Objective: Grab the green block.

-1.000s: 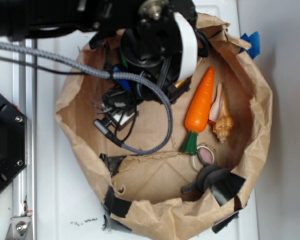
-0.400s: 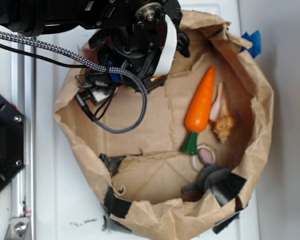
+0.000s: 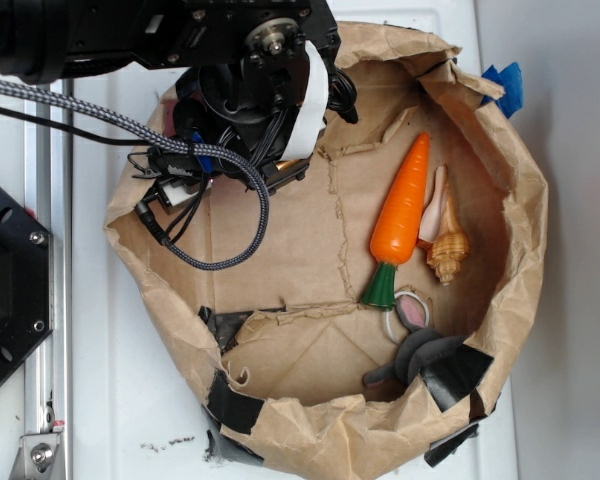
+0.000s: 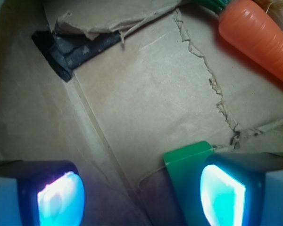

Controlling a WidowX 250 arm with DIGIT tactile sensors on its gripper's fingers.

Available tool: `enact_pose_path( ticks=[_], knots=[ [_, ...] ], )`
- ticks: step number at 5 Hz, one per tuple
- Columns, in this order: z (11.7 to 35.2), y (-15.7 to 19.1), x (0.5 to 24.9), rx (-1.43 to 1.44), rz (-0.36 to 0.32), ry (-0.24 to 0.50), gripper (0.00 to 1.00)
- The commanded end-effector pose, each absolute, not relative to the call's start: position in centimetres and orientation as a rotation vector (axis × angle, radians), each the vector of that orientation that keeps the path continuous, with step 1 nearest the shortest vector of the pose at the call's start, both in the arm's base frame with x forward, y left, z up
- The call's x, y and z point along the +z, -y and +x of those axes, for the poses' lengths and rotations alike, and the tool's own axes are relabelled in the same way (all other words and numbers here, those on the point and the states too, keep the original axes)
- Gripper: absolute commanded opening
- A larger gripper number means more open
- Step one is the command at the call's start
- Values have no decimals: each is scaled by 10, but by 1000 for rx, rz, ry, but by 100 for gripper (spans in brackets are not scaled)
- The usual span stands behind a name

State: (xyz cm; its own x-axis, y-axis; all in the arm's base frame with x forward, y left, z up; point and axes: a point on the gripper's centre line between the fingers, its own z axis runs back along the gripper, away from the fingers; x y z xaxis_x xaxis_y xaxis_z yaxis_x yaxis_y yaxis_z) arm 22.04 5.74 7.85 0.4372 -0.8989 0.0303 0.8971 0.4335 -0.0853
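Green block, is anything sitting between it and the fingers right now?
Nothing visible. In the wrist view the green block lies flat on the brown paper beside one of the fingers, partly hidden behind it. The carrot lies well off to the side.

I find no readable text, labels, brand names, numbers or signs in either view. Nothing I can see on my screens carries lettering, and no printed marking is clear enough for me to make out.

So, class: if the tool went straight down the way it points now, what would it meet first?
Probably the green block: the tool is open and its right finger already overlaps the block's edge. Between the fingers lies bare brown paper. Depth is unclear.
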Motion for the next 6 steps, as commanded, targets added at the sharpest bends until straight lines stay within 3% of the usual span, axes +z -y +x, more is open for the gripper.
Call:
enact_pose_path(
  ticks=[1,2,3,5,6],
  knots=[
    [234,-77,74,-1157,35,81,100],
    [239,-83,65,-1153,66,115,100],
    [242,-87,50,-1151,49,163,100],
    [239,-72,24,-1203,-15,108,100],
    [238,-73,25,-1168,-7,122,0]
  ],
)
